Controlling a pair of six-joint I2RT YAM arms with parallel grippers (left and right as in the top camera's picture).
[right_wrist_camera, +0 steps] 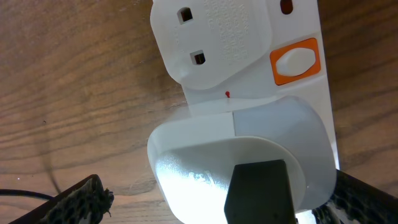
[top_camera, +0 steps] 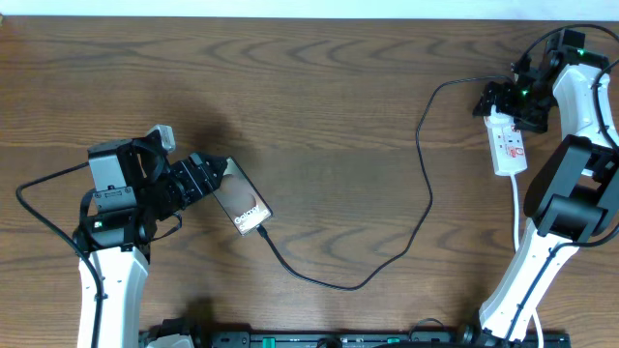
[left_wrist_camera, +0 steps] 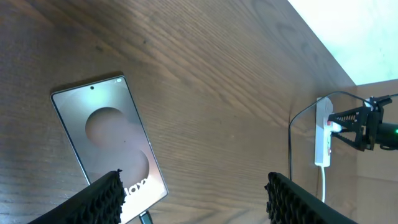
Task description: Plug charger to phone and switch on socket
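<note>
The phone (top_camera: 242, 204) lies flat on the wooden table, its "Galaxy" face up. The charger (top_camera: 427, 193), a thin black cable, has its connector at the phone's lower end (top_camera: 263, 230); its white plug (top_camera: 483, 101) sits in the socket (top_camera: 509, 143), a white power strip. My left gripper (top_camera: 200, 180) is open just left of the phone, not touching it. In the left wrist view the phone (left_wrist_camera: 109, 134) lies at the left, mostly beyond the left finger. My right gripper (top_camera: 511, 102) is open over the socket's rounded end (right_wrist_camera: 205, 149), near the white plug (right_wrist_camera: 258, 190) and an orange switch (right_wrist_camera: 293, 61).
The white cord (top_camera: 517, 208) trails from the socket toward the right arm's base. The socket also shows far off in the left wrist view (left_wrist_camera: 322, 134). A black rail (top_camera: 338, 339) runs along the table's front edge.
</note>
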